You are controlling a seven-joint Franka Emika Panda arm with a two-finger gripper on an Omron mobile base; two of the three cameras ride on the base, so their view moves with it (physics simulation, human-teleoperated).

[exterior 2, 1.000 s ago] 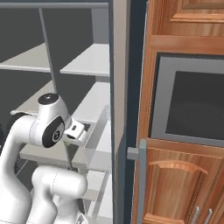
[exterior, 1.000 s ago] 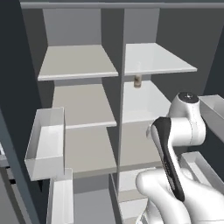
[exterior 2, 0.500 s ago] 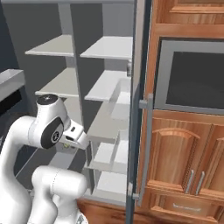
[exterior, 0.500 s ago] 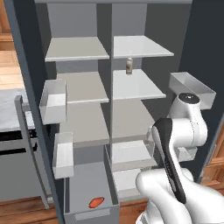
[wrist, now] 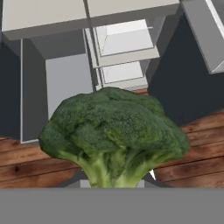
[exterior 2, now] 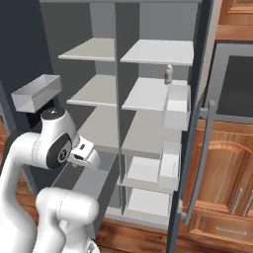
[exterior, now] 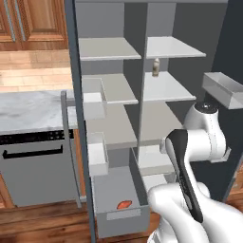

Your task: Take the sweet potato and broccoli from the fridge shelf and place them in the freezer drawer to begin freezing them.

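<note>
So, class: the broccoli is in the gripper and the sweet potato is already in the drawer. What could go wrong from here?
1. The gripper holds the broccoli near its stem; the heavy head could tip or slip out onto the wood floor below.
2. The freezer drawer sits low with door bins above it; the arm could clip one coming down.
3. The broccoli might land on the sweet potato and knock it aside.

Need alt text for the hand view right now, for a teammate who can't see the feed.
A broccoli head fills the lower middle of the frame, held close to the camera by the shut gripper, stem down. Behind it are grey fridge shelves, a white bin and a wooden floor.
</note>
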